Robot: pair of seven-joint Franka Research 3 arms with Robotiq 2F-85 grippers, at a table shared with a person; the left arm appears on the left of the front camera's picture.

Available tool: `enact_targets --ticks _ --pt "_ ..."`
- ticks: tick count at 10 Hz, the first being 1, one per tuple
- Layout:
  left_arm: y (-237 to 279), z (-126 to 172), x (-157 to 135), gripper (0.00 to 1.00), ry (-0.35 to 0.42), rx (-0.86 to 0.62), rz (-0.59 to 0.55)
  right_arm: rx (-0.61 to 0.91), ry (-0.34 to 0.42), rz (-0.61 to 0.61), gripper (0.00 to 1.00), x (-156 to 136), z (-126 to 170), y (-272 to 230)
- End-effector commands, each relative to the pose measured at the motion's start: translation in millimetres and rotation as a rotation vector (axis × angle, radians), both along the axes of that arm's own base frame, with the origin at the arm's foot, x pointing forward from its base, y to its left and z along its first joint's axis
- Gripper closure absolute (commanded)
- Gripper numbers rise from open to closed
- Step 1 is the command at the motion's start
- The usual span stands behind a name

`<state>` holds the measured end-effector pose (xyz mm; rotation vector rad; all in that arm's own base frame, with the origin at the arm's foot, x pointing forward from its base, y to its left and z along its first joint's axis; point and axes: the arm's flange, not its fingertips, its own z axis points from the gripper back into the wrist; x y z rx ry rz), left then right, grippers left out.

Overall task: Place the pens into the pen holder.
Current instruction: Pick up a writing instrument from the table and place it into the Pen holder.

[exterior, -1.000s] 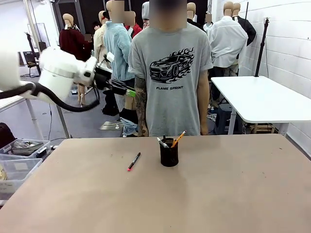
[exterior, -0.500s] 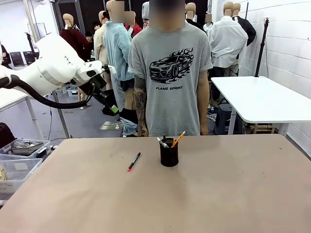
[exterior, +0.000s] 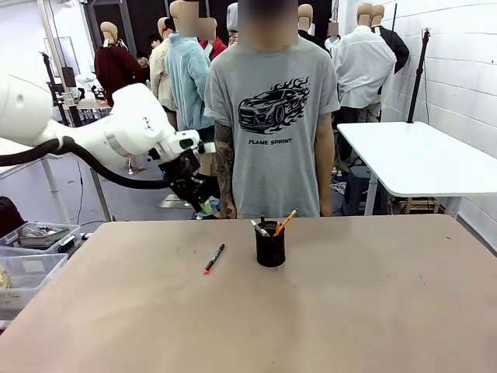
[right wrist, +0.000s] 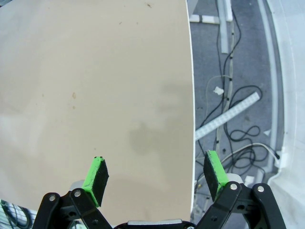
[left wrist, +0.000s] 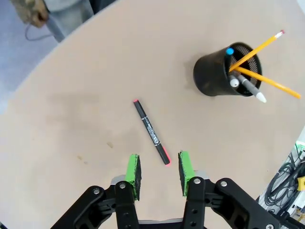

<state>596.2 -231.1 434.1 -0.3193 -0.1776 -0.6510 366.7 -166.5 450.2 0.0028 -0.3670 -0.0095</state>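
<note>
As it hangs above the table (left wrist: 71, 109), left gripper (left wrist: 158, 160): jaws part-spread, empty, likely sized for pen (left wrist: 151, 131).
Pen: flat, just ahead of its pads (left wrist: 135, 168), untouched.
Holder (left wrist: 214, 76): farther ahead, aside, upright; others (left wrist: 250, 88) stand inside.
Right gripper (right wrist: 155, 162): jaws wide, empty, at table edge.

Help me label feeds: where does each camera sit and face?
Front: fixed on robot's side, facing across the table at the person; left arm shows.
Left wrist: on left arm, looking down at black pen and pen holder; own fingers parted.
Right wrist: on right arm, down at table edge and floor cables; own fingers wide.
Front and left wrist share black pen, pen holder.
</note>
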Motion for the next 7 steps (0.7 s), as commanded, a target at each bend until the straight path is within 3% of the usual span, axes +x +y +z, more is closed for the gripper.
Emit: enact_targets --ticks 1,2,3,5,7 --pt "-22.2 -11.1 2.8 0.56 -0.001 0.129 0.015 -0.024 0.002 -0.018 0.0 0.0 -2.1 2.9" --pt "-32.9 -24.3 -1.4 0.56 -0.005 0.178 0.028 -0.024 0.002 -0.018 0.0 0.0 -2.1 2.9" --pt "-40.0 -39.8 -1.0 0.56 0.054 0.176 0.007 -0.024 0.002 -0.018 0.0 0.0 -2.1 2.9" --pt "-55.7 -60.2 -11.7 0.56 0.0 0.166 0.039 -0.024 0.002 -0.018 0.0 0.0 -2.1 2.9" --pt "-50.9 -57.3 -10.8 0.56 0.036 0.166 0.007 -0.024 0.002 -0.018 0.0 0.0 -2.1 2.9"
